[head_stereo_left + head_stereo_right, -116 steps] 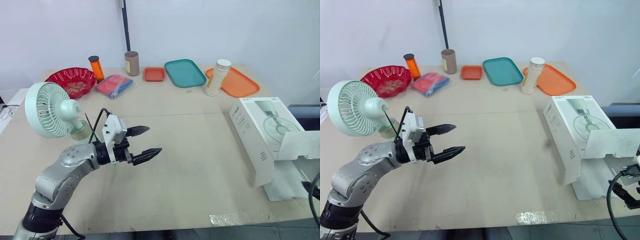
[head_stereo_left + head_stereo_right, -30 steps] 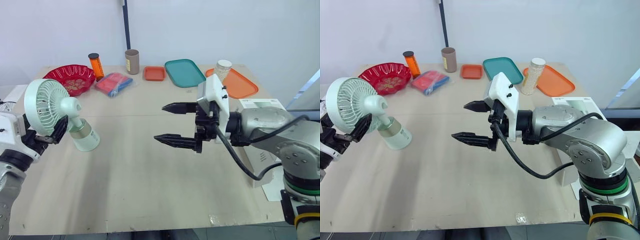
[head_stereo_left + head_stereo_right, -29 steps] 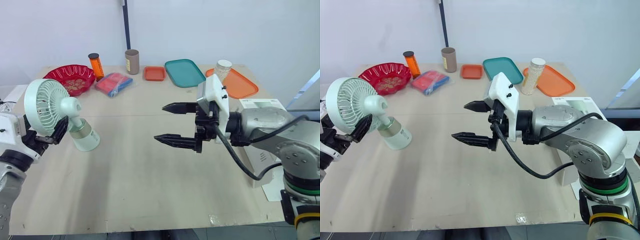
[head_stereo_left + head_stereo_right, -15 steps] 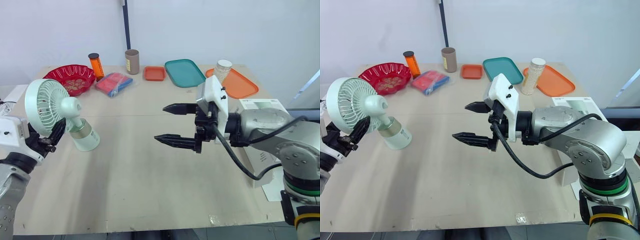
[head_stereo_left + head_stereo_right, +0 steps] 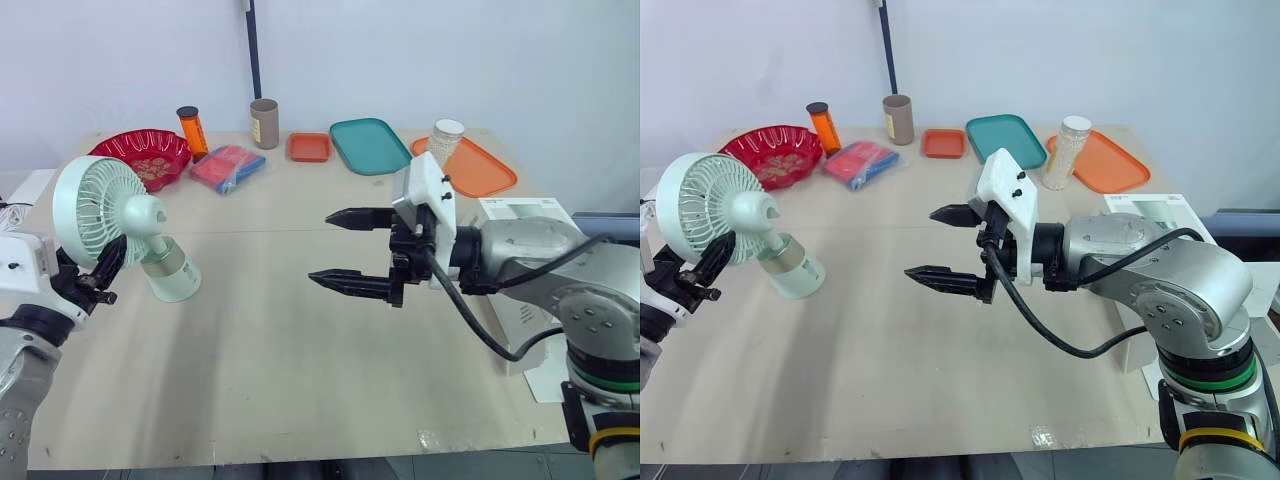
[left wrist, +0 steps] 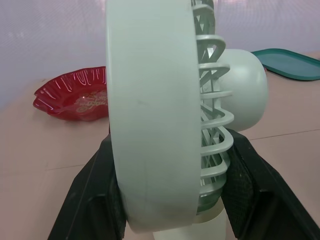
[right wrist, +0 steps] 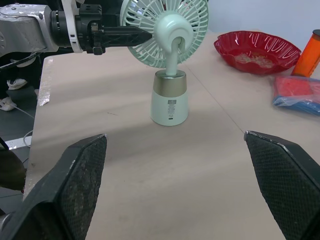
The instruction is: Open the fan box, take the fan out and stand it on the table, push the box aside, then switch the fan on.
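Honestly my worry is the fan tipping: it's standing at the left side of the table with the left gripper clamped on its head, so one careless tug topples it, while the right gripper hangs wide open mid-table, well apart.

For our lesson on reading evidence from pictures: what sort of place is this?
Probably a robotics lab or test room: a plain wooden table against a bare white wall, the robot's right gripper open over it, and household props set out, such as a desk fan, red bowl and teal tray.
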Tool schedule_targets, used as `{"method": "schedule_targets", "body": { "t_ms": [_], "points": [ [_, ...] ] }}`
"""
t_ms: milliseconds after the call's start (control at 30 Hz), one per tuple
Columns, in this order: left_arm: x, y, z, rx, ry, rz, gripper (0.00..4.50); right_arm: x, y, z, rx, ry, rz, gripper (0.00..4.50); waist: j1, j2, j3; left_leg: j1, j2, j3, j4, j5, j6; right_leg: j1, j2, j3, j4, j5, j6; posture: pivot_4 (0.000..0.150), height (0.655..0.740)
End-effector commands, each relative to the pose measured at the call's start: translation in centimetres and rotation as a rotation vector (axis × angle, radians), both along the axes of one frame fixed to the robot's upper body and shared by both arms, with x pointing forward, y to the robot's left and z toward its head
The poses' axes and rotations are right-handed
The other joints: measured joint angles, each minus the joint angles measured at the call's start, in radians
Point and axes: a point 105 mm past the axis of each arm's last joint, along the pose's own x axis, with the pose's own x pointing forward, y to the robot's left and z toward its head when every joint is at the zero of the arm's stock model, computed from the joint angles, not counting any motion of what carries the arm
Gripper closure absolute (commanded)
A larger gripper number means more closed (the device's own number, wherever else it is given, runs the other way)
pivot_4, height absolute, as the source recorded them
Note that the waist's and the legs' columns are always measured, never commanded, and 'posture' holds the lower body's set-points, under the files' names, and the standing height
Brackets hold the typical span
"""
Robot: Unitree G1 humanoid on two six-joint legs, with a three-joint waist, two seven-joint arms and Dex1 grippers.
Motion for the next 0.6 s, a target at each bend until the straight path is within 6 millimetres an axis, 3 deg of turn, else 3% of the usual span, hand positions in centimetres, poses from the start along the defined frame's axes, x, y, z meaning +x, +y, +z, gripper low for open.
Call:
{"method": "schedule_targets", "body": {
  "t_ms": [33, 367, 600],
  "points": [
    [-0.2, -1.6, 1.9, 0.008, -0.073, -0.043, 2.35, -0.4, 0.0, 0.9, 0.015, -0.053, 0.003, 0.0, 0.0, 0.0, 0.0, 0.0, 0.0, 0.0, 0.0, 0.0, 0.0, 0.0, 0.0, 0.0, 0.0, 0.0, 0.0, 0.15, 0.7382],
    [0.0, -8.4, 4.2, -0.128, -0.145, -0.2, 2.35, 1.0, 0.7, 0.9, 0.037, -0.026, -0.089, 0.0, 0.0, -0.002, 0.001, -0.002, 0.0, -0.001, 0.002, 0.0, 0.0, 0.0, 0.001, -0.001, 0.0, 0.0, 0.001, 0.15, 0.7382],
    [0.0, -10.3, 4.4, -0.164, -0.119, -0.26, 2.35, 3.0, 1.9, -0.4, 0.029, -0.005, -0.181, 0.0, -0.006, -0.002, 0.001, -0.002, 0.001, -0.001, 0.002, 0.0, -0.001, -0.001, 0.002, 0.0, 0.001, 0.0, 0.001, 0.15, 0.7382]
  ]
}}
